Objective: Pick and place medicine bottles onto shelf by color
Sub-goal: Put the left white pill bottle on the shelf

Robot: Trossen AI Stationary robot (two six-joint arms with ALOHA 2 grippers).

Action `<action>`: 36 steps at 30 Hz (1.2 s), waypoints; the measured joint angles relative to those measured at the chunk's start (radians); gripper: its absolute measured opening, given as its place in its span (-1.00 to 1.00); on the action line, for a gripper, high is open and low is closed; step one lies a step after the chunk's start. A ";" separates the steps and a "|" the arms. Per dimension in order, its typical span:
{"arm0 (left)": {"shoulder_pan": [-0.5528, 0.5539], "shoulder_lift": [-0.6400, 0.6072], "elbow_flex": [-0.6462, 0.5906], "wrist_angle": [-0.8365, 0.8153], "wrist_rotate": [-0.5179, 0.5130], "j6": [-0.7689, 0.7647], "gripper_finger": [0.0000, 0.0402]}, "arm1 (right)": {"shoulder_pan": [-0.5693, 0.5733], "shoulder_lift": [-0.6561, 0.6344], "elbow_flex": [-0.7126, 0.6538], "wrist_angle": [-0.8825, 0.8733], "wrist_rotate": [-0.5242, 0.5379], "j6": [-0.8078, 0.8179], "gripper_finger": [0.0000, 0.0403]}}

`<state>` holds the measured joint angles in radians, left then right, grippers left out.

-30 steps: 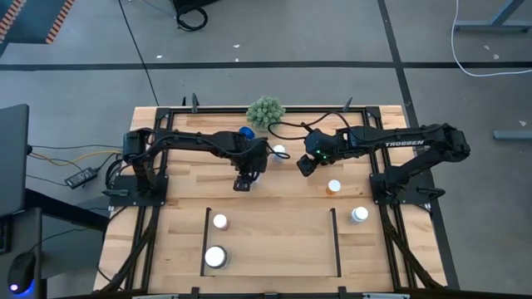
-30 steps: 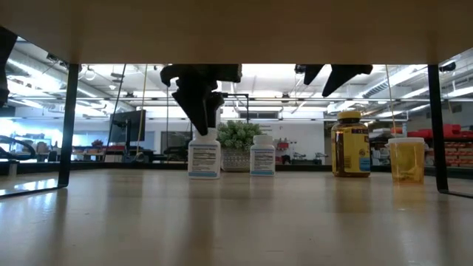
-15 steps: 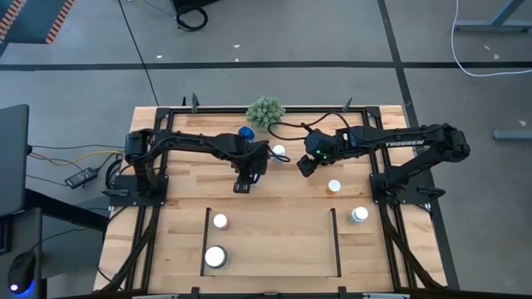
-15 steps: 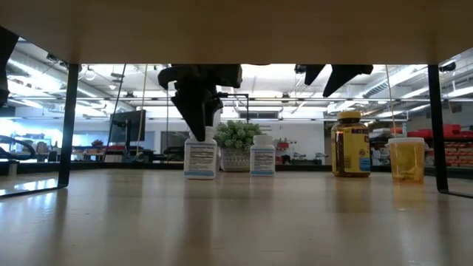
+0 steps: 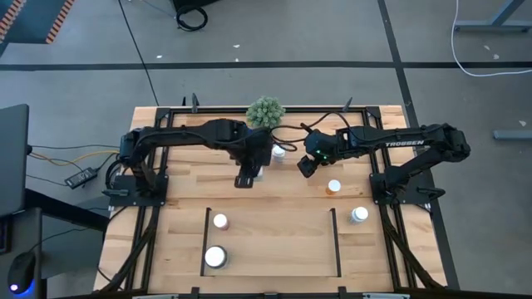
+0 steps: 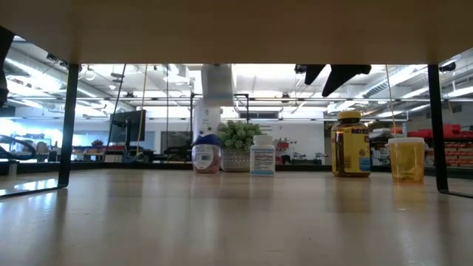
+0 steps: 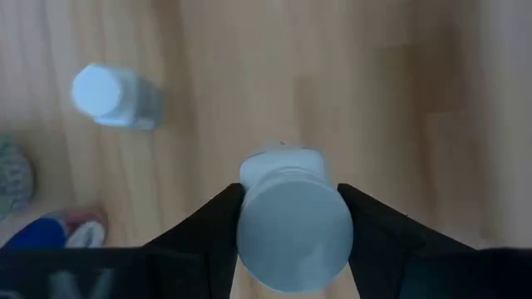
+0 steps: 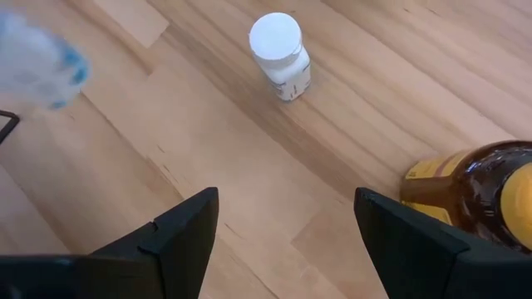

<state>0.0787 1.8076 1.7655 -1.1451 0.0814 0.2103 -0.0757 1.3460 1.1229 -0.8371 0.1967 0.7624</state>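
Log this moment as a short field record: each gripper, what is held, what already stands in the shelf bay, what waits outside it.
left gripper: shut on a white-capped bottle, lifted off the table
right gripper: open, empty, hovering over the wood near the amber bottle
shelf: two white-capped bottles at its left side, one small, one larger
outside shelf: white-capped bottle on the right
plant ball: at the far edge

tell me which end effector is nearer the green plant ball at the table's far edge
Left. The left end effector holds a white bottle just in front of the plant ball. The right end effector hangs open, off to the plant's right and farther away.
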 joint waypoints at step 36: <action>-0.502 0.008 0.219 -0.109 -0.073 -0.652 -0.09 | 0.000 0.000 0.000 0.002 -0.017 -0.062 0.43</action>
<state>-0.4237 1.8156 1.9846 -1.2544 0.0084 -0.4413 -0.0753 1.3460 1.1229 -0.8349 0.1799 0.7006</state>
